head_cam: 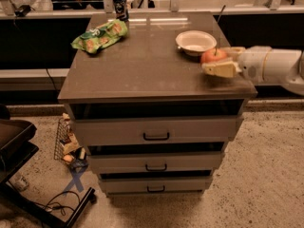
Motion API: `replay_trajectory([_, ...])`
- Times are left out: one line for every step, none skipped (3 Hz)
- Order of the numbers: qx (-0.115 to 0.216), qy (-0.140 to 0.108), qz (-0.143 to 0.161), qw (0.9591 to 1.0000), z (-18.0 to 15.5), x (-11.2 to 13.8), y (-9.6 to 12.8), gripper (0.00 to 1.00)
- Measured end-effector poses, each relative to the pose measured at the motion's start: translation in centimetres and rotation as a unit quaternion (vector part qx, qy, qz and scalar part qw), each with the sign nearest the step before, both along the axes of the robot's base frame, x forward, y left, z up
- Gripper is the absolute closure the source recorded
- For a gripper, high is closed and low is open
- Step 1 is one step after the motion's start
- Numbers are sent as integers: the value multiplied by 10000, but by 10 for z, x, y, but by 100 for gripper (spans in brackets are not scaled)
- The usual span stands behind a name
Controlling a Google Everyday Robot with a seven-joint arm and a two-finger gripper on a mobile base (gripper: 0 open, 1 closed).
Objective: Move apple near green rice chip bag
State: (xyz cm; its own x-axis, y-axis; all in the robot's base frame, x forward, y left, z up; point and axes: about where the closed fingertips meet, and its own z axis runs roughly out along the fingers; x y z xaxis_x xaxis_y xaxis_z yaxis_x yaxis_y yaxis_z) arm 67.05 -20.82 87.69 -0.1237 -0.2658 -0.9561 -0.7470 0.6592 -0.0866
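Camera view is showing a grey counter [142, 65] standing on a cabinet of three drawers [156, 129]. The tool [216, 61] is reaching in from the right, at the counter's right edge, on the end of a white arm [275, 66]. Its two fingers are sitting narrowly apart, one on each side of the apple [213, 55], and appear to be gripping it; the near finger [219, 70] is pressing against the apple's front side. The apple is held a little above the counter surface, stem pointing up, just beside the white bowl [195, 42], which is lying behind it to the left. The green rice chip bag [99, 36] is lying flat at the far left of the counter, well apart from the apple. A dark blue can [120, 5] is standing upright behind the bag at the far edge.
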Motion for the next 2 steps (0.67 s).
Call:
replay_trajectory([-172,-273,367,9988,41,11,40,100])
replay_trajectory([-331,-395,521,9973,75,35,82,100])
